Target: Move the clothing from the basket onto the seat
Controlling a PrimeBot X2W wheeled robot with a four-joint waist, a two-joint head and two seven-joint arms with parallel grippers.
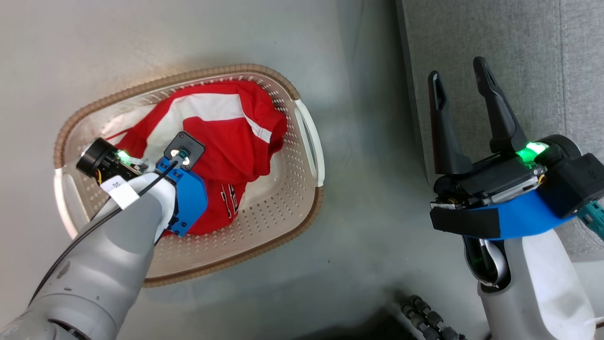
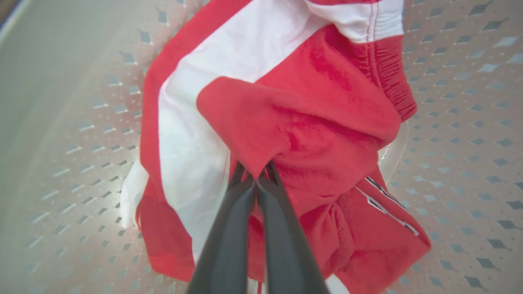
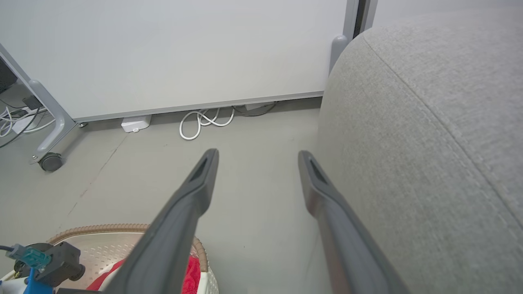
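Observation:
The clothing (image 1: 226,137), bright red with white panels, lies bunched in the cream basket (image 1: 188,78) on the floor. My left arm reaches down into the basket, its blue wrist (image 1: 188,198) over the red fabric. In the left wrist view my left gripper (image 2: 255,177) is shut, its tips pinching a fold of the clothing (image 2: 318,122) above the perforated basket bottom (image 2: 470,122). My right gripper (image 1: 460,75) hangs open and empty at the edge of the grey seat (image 1: 519,47). From the right wrist, that gripper (image 3: 255,157) points at bare floor beside the seat (image 3: 429,143).
Grey floor (image 1: 368,198) separates the basket from the seat. A white wall panel (image 3: 184,53) stands beyond, with a looped white cable (image 3: 204,122), a small white box (image 3: 136,122) and a castor foot (image 3: 51,161) at its base. A black ribbed hose (image 1: 424,321) lies near my base.

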